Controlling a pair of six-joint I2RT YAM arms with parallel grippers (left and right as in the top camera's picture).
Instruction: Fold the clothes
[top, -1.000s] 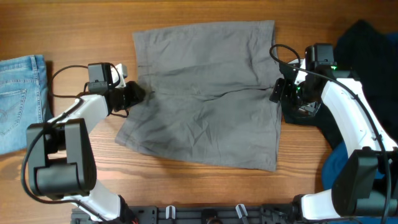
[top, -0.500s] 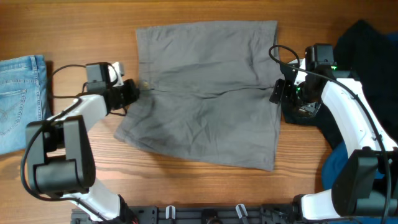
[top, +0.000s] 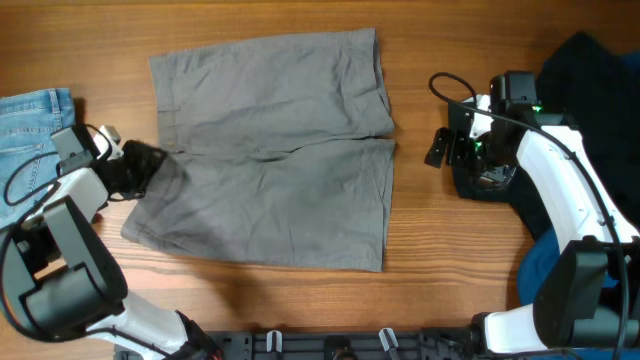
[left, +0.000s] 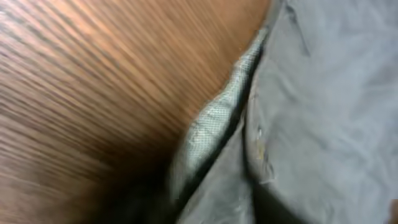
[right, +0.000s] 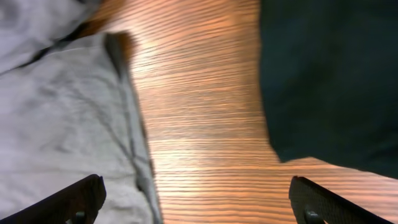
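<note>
Wooden table, grain running left-right. Grey shorts lie spread flat at centre-left of the overhead frame, waistband edge at frame left, both leg openings pointing frame right, so the legs run left-right; the upper leg tilts slightly up toward the right, and the split between the legs shows at the right edge. Denim garment sits at the far left edge, black garment at upper right, blue garment at lower right behind the right arm. Left gripper is at the shorts' left edge, over the fabric; the left wrist view is blurred, showing only a folded hem with mesh lining and bare wood, fingers not visible, so cannot tell whether it grips. Right gripper is just right of the leg openings, apart from the cloth; in its wrist view the fingertips stand wide with the shorts' edge and bare table between them, holding nothing.
</note>
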